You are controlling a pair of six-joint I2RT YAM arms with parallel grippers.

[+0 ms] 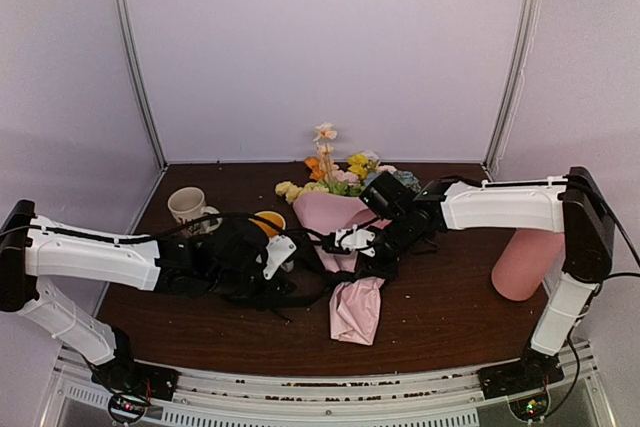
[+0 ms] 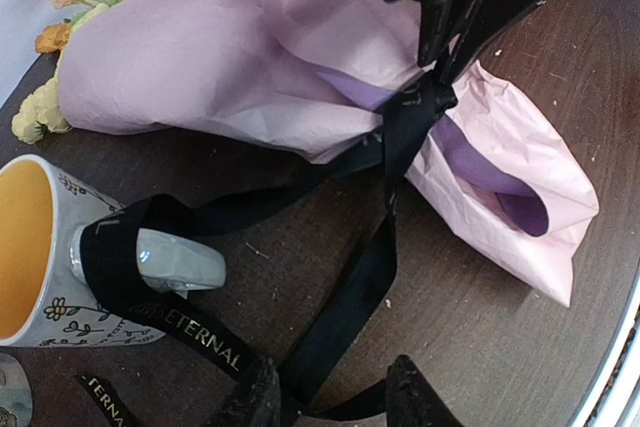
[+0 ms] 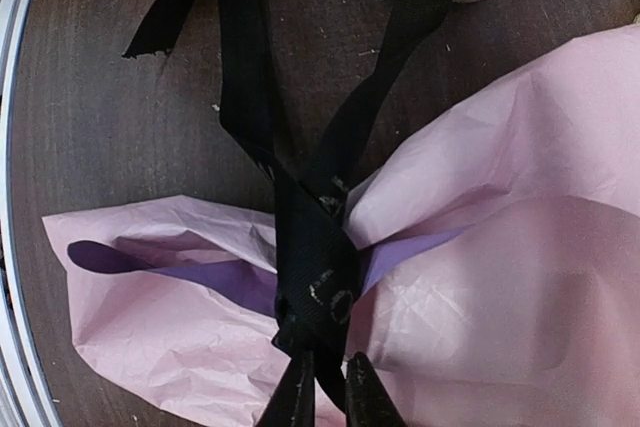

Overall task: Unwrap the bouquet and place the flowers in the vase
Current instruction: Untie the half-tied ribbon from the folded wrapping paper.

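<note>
The bouquet [image 1: 345,217] lies on the table in pink tissue paper [image 2: 220,57], its flowers [image 1: 330,172] pointing to the back. A black printed ribbon [image 3: 315,267] is knotted round its narrow waist. My right gripper [image 3: 332,392] is still slightly open around the ribbon at that knot, and the left wrist view shows it coming down from above [image 2: 435,52]. My left gripper [image 2: 332,397] stands open low over the table, with loose ribbon strands [image 2: 350,297] running between its fingers. The tall pink vase [image 1: 525,262] stands at the right, behind my right arm.
A white patterned mug [image 2: 40,257] with an orange inside stands left of the bouquet, and a ribbon tail loops round its handle [image 2: 175,262]. A second mug [image 1: 188,204] stands further back on the left. The table's front edge [image 1: 300,372] is near the paper's tail.
</note>
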